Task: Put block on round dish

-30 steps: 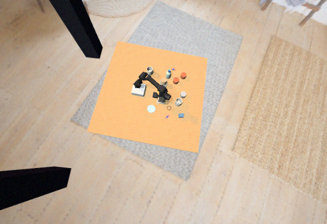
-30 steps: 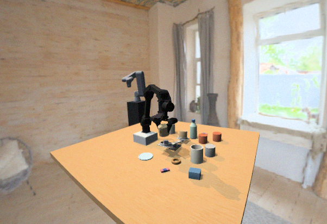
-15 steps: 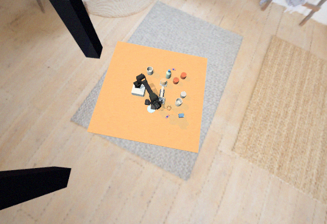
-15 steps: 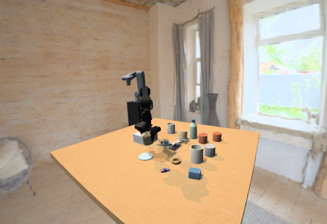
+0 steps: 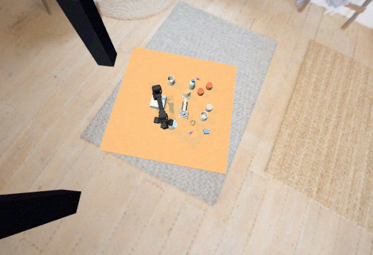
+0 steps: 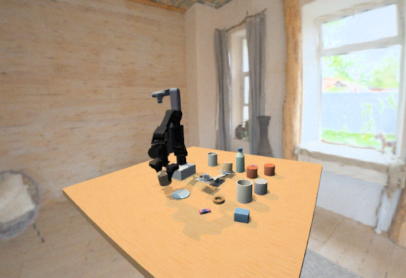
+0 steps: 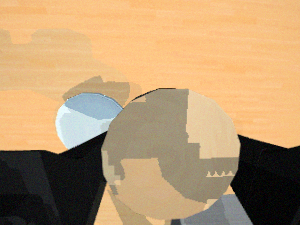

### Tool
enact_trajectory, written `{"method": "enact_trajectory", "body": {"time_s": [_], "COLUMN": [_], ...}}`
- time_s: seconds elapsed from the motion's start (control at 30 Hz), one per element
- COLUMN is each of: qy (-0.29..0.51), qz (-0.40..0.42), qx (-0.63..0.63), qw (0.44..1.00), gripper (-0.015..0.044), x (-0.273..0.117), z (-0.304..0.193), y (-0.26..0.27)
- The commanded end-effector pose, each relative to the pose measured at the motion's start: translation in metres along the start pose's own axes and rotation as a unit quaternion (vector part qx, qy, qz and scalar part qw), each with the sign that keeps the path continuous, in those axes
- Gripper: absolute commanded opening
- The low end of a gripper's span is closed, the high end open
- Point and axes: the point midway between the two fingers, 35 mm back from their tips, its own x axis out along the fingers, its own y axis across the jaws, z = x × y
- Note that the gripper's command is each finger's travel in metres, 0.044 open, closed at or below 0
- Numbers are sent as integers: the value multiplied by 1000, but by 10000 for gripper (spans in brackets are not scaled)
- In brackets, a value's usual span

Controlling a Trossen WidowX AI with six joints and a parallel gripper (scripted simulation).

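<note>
Okay, we've got the gripper [image 5: 164, 124] [image 6: 164, 175] [image 7: 161, 132] grasping the tan cup [image 6: 164, 179] [image 7: 171, 154], jaws spread around its sides. It looks aloft, hanging off the table [image 5: 124, 130] [image 6: 118, 209] [image 7: 225, 39].

Key relation: the round dish [image 5: 173, 124] [image 6: 181, 194] [image 7: 90, 119] sits at 3 o'clock from the gripper in the top view — very near, with the gripper's parts crossing its left edge. Wrist view puts it at 10 o'clock from the cup; exterior puts it between 4 and 5, lower down. Can't tell whether the cup's rim overhangs it.

Block: likely the small grey shape [image 5: 183, 114] [image 6: 206, 177] on the uncovered end of the balance [image 5: 185, 101] [image 6: 220, 176], at 2 o'clock from the gripper in the top view. Too small to confirm, and we can't read a long axis off it. The other cup [image 5: 186, 92] [image 6: 227, 166] stands on the far end, at 1 o'clock.

So the set-down should go toward 9 o'clock in the top view, away from the dish — a cup left over it fails the task. After release, we'd open clear of the rim, rise, then go back toward 2 for the block. Main risk there: clipping the beam and disturbing the other cup.
</note>
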Motion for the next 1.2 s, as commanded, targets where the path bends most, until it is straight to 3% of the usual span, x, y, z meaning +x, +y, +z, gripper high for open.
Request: {"method": "enact_trajectory", "body": {"time_s": [0.0,0.37,1.03,1.17], "qy": [-8,-8,-8,-10], "qz": [0,0,0,3], "qx": [-3,-3,-3,-1], "qw": [1000,1000,1000,1000], "gripper": [0,0,0,105], "x": [3,42,64,57], "z": [3,3,4,5], "y": [-19,-19,-19,-18]}}
